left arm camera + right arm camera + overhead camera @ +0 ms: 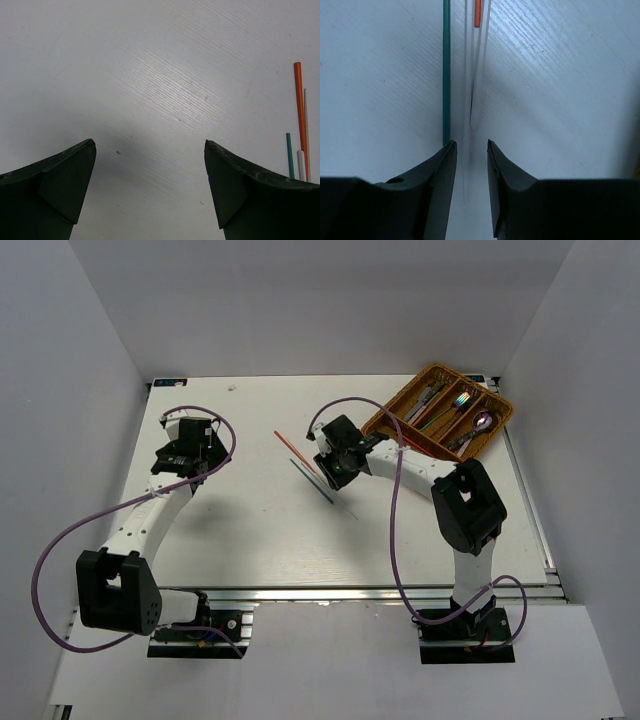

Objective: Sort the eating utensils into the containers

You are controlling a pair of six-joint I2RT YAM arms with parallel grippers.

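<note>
The brown wicker tray (383,420) stands at the far right and holds several utensils, among them an iridescent piece (462,398), a spoon (482,424) and thin chopsticks. On the table, left of the tray, lie an orange-red chopstick (293,447) and a green one (318,485). My right gripper (325,465) hangs low over them. In the right wrist view the gripper (470,144) is narrowly open, and a pale translucent chopstick (466,90) runs between its fingers. The green chopstick (446,70) lies just left of it. My left gripper (150,142) is open and empty over the table.
The left wrist view shows the orange chopstick (300,110), the green tip (289,155) and a white tip (301,165) at its right edge. White walls enclose the table on three sides. Purple cables loop from both arms.
</note>
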